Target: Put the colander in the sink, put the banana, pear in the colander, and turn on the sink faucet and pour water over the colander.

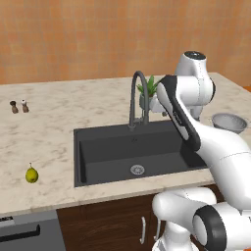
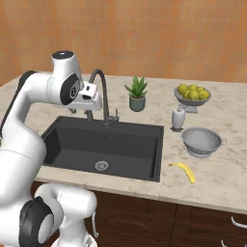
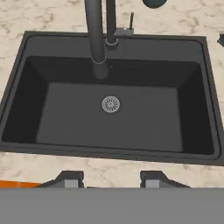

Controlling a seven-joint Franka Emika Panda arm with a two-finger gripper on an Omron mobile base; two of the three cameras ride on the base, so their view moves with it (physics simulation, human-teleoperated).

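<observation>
Charcoal sink (image 3: pixel 65 113) lies bare; your gripper (image 3: pixel 111 179) hovers above it, fingers parted, holding nothing. Swinging right toward the colander (image 2: pixel 201 141), you risk clipping the faucet (image 2: pixel 102 91).

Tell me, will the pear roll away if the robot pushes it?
Probably a bit. The pear looks round and smooth and stands alone on the flat counter, so a nudge would likely make it wobble or roll. Its narrower top would probably make it curve around instead of going straight. It looks small, so it is likely light and might slip from a loose pinch.
</observation>
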